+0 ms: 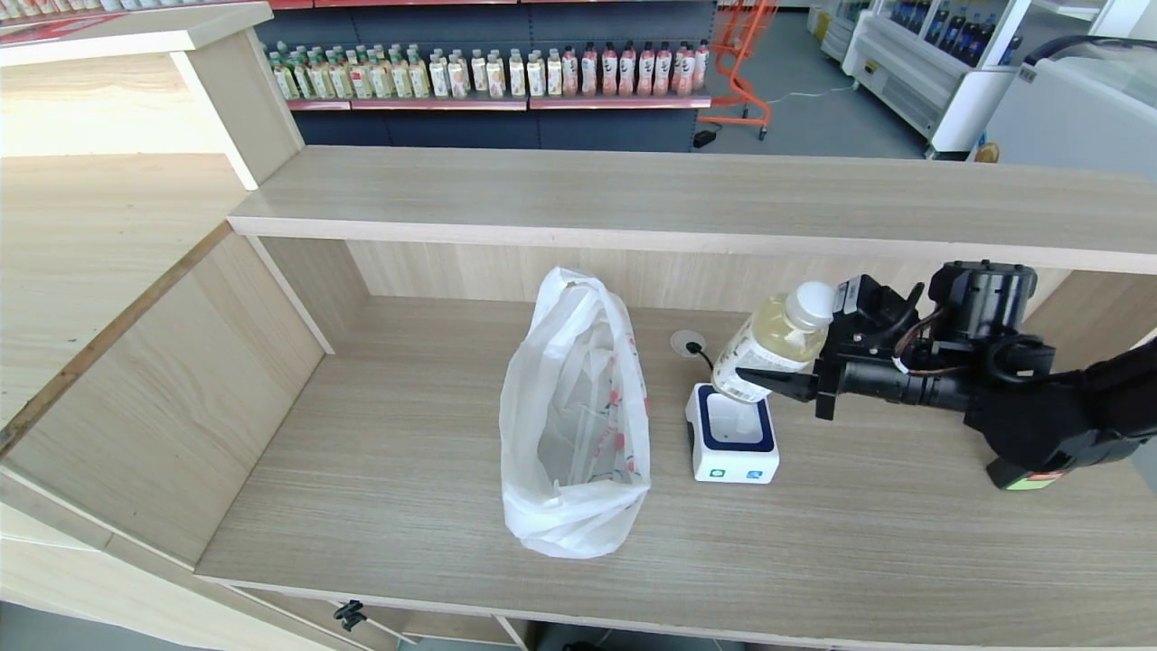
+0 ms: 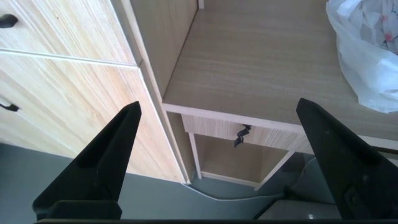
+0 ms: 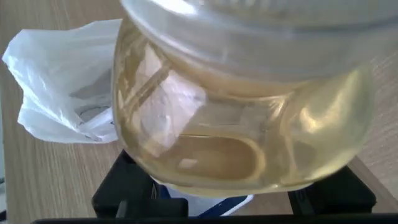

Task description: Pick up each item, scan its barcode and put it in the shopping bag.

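Shopping bag (image 1: 574, 425) stands mid-table (image 1: 389, 470), scanner (image 1: 732, 438) just right of it. Right pincer (image 1: 788, 366) grips bottle (image 1: 764, 342), tilted over scanner; left pincer (image 2: 219, 102) gapes, empty. Should carry bottle left to bag, release it inside.

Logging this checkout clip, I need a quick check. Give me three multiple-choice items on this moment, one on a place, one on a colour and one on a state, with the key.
1. Where is the drink bottle?
A. lying on the floor
B. held just above the barcode scanner
C. back on a store shelf

2. What colour is the bottle's cap?
A. red
B. white
C. blue

3. In what state is the shopping bag?
A. folded flat
B. tied shut
C. standing open

Key:
1 B, the right gripper holds the tilted bottle over the scanner.
2 B, the cap shows white above the yellowish drink.
3 C, the bag stands upright with its mouth gaping and its inside visible.
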